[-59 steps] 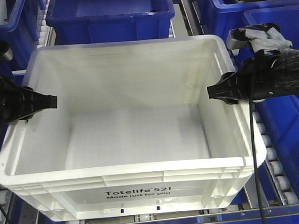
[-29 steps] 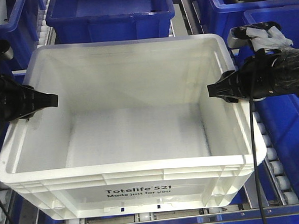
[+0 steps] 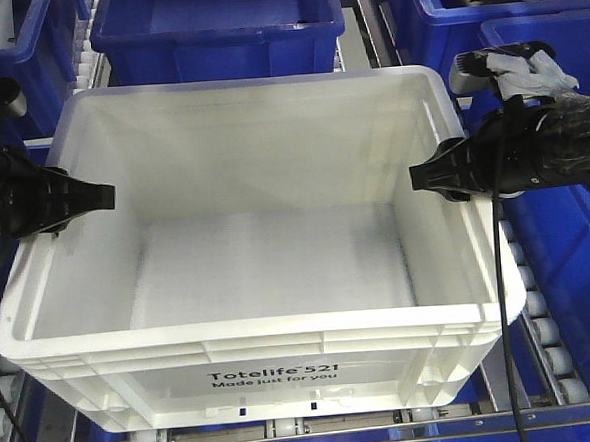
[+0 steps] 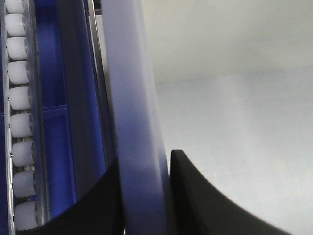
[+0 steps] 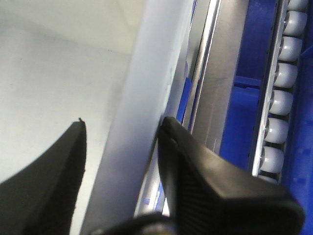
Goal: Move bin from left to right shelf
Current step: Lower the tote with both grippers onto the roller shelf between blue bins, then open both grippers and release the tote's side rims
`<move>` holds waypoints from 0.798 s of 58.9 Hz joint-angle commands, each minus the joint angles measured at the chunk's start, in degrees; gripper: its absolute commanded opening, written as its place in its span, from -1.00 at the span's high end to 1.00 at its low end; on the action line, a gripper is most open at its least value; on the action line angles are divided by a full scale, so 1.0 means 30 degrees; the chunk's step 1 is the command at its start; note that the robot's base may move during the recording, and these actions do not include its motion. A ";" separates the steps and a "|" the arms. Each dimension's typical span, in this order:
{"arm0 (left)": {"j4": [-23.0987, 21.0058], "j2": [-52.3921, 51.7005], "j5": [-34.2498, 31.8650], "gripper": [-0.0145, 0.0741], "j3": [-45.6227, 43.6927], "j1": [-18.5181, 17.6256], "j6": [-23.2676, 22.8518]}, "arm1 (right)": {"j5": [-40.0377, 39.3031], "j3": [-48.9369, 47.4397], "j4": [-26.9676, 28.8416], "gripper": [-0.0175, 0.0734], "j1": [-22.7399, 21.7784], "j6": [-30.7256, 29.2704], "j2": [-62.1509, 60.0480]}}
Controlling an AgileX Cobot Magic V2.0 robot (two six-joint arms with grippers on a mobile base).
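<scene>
One white bin fills the middle of the front view, open top toward the camera, long axis running side to side. Its printed long wall, reading "Totelife 521 Made just for you", faces the viewer; the lettering sits upright. Bin rests on a roller rack; white rollers show past its right end and under its front edge. Nothing visible inside: bare pale floor and walls.

Left gripper straddles the bin's left short wall at the rim. Left wrist view: one dark finger inside, the other outside, both pressed against the rim, so the jaws are closed narrow on that wall. Right gripper sits the same way on the right short wall. Right wrist view: outer finger touches the rim; inner finger lies close, but contact is hard to confirm at that angle. Jaws narrow, holding the wall.

Dark blue bins ring the white bin: one just behind it, others behind to the left and right, one beside its right end. Contents of the rear-right one are dark and cut off by the frame, not identifiable. The one directly behind shows only bare blue interior. Both arm bodies are cropped at the frame edges; wrist views are blurred close up.
</scene>
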 commanded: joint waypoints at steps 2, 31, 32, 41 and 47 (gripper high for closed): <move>0.0100 -0.0401 -0.1825 0.25 -0.0589 -0.0094 0.0565 | -0.2454 -0.0818 0.0319 -0.08 -0.0078 -0.0527 -0.0721; 0.0296 -0.0437 -0.2634 -0.05 -0.0626 -0.0094 0.0565 | -0.3121 -0.0818 0.0261 -0.68 -0.0078 -0.0529 -0.0721; 0.0314 -0.0437 -0.2634 -0.05 -0.0626 -0.0094 0.0565 | -0.3121 -0.0818 0.0261 -0.68 -0.0078 -0.0529 -0.0721; 0.0652 -0.0437 -0.2424 -0.05 -0.0979 -0.0094 0.0565 | -0.3378 -0.0833 0.0248 -0.68 -0.0078 -0.0529 -0.0890; 0.0592 -0.0437 -0.2264 -0.05 -0.1361 -0.0094 0.0565 | -0.3785 -0.0833 0.0248 -0.68 -0.0078 -0.0529 -0.1203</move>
